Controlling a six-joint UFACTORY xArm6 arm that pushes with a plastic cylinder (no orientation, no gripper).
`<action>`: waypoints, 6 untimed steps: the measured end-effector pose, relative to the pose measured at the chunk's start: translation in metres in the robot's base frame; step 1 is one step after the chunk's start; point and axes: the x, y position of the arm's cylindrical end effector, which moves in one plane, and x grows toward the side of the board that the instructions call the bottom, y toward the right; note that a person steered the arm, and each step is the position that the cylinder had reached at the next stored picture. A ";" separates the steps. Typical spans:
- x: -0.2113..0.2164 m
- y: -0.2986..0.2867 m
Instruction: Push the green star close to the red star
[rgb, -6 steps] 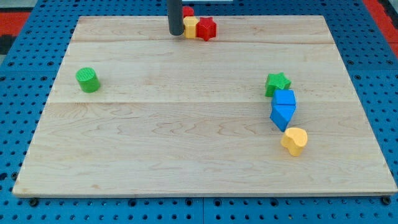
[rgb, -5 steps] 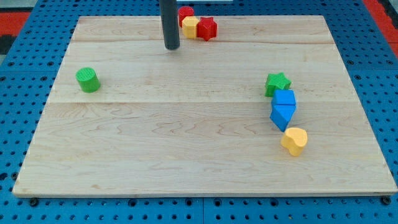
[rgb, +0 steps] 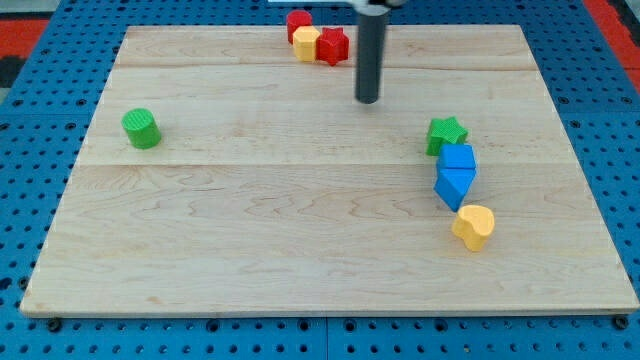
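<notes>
The green star (rgb: 446, 134) lies at the view's right, touching the top of a blue block (rgb: 459, 159). The red star (rgb: 334, 46) sits near the view's top edge, against a yellow block (rgb: 306, 44). My tip (rgb: 368, 99) rests on the board between the two stars, below and right of the red star and up and left of the green star, touching neither.
A red block (rgb: 298, 21) sits behind the yellow one at the top. A second blue block (rgb: 454, 186) and a yellow heart (rgb: 473, 226) trail below the green star. A green cylinder (rgb: 141, 128) stands at the view's left.
My tip has moved from beside the yellow block at the top, first down-left, then right and down toward the green star. No block has moved.
</notes>
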 end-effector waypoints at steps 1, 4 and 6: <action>-0.009 0.107; 0.113 0.106; 0.082 -0.011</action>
